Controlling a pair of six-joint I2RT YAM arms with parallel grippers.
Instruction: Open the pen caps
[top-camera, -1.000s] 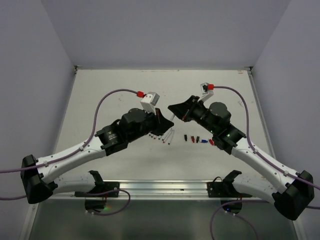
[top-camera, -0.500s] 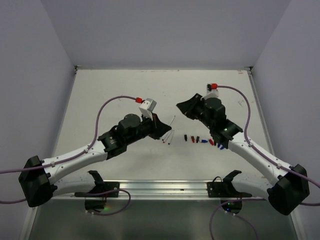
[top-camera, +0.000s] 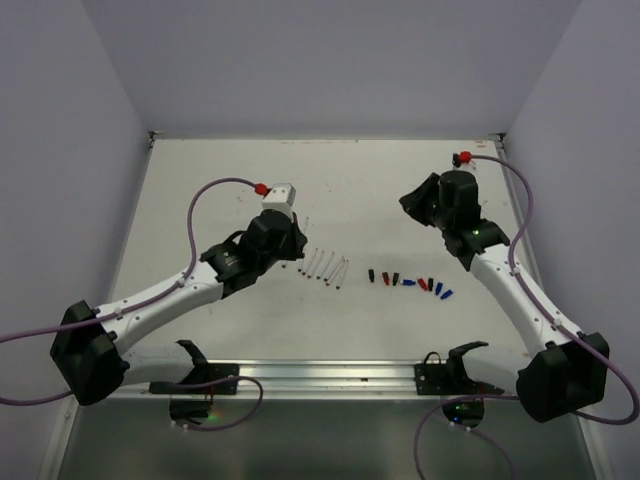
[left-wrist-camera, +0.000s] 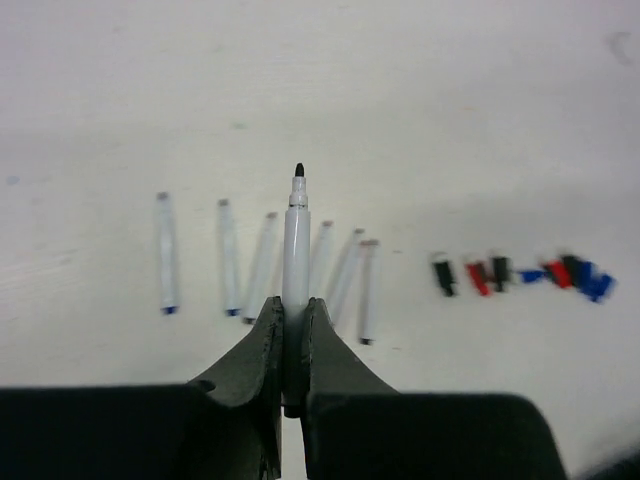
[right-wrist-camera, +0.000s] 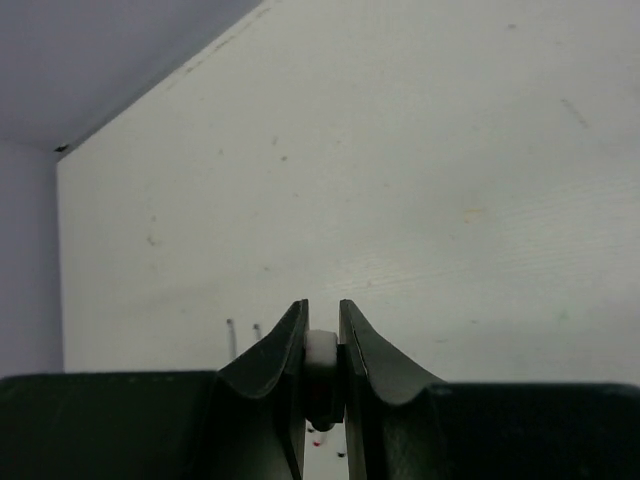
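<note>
Overhead, we saw the two arms drawn apart above the white table (top-camera: 220, 170), the left arm over the left-centre and the right arm off toward the far right side. Between them, near the table's middle, a row of uncapped pens (top-camera: 325, 267) lay side by side, slightly fanned, their tips pointing away from the arm bases. Just to the right of that row, apart from it, the pen caps (top-camera: 410, 283) sat in a loose line: black, red and blue ones mixed together, the blue mostly at the right-hand end.

From the left wrist we found the left gripper (left-wrist-camera: 293, 305) closed tight on a black-tipped pen (left-wrist-camera: 296, 240), its jaws pinching the white barrel low down. The bare nib stuck straight out ahead, above the six pens lying on the table beyond it. The caps showed to the right in that view.

From the right wrist we saw the right gripper (right-wrist-camera: 321, 308) nearly closed, its jaws clamped on a small white piece (right-wrist-camera: 320, 350) held deep between the fingers. We could not tell what that piece was. Mostly bare table lay ahead of those fingers.
</note>
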